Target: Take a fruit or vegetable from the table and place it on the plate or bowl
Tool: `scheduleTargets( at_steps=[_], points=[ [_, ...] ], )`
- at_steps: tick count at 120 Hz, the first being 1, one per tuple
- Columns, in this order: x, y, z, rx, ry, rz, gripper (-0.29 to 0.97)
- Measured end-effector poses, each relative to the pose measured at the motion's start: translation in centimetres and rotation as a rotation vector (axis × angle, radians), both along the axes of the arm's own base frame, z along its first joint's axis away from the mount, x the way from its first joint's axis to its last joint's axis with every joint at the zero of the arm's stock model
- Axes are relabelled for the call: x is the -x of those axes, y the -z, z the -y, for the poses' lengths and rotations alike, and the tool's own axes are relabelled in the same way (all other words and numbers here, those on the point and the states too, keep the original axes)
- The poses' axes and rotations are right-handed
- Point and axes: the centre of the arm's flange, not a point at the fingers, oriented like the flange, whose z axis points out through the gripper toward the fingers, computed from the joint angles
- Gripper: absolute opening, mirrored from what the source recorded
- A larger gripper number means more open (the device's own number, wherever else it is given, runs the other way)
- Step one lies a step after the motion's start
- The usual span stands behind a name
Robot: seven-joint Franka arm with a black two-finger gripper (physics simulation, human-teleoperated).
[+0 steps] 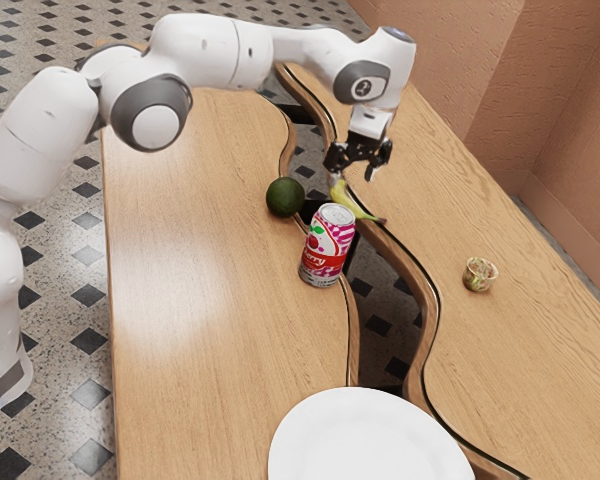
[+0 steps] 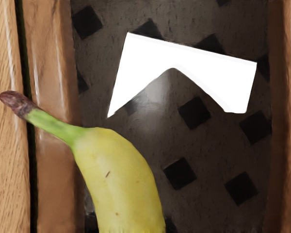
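Can [image 1: 327, 245] stands just beside the banana [image 1: 352, 203] toward the plate [image 1: 370, 440], avocado [image 1: 285, 196] near both; bare tabletop [image 1: 200, 330] from can to plate, room above banana.

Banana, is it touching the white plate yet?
Apart. The exterior view shows the banana beside the soda can, and the plate at the picture's lower edge, with bare table between them.

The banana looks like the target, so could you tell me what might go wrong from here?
1. The banana lies partly over the gap; an off-centre pinch from the open gripper above it could drop it through.
2. The can stands close beside the banana, on the side toward the plate, so the carry might knock it over.
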Motion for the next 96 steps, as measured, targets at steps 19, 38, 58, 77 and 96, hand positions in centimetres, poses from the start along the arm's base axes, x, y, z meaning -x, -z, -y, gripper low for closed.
scheduleTargets(
  at_steps=[19,38,58,77,96],
  points=[
    [0.1,2.0,-2.1,0.005,0.026,-0.02,0.68],
    [-1.4,5.1,-0.3,0.044,0.1,-0.025,0.68],
    [-1.7,6.2,-1.5,0.047,0.109,-0.004,0.66],
    [-1.8,5.9,-2.1,0.042,0.118,0.013,0.64],
    [-1.9,6.7,-2.5,0.044,0.126,0.012,0.44]
  ],
)
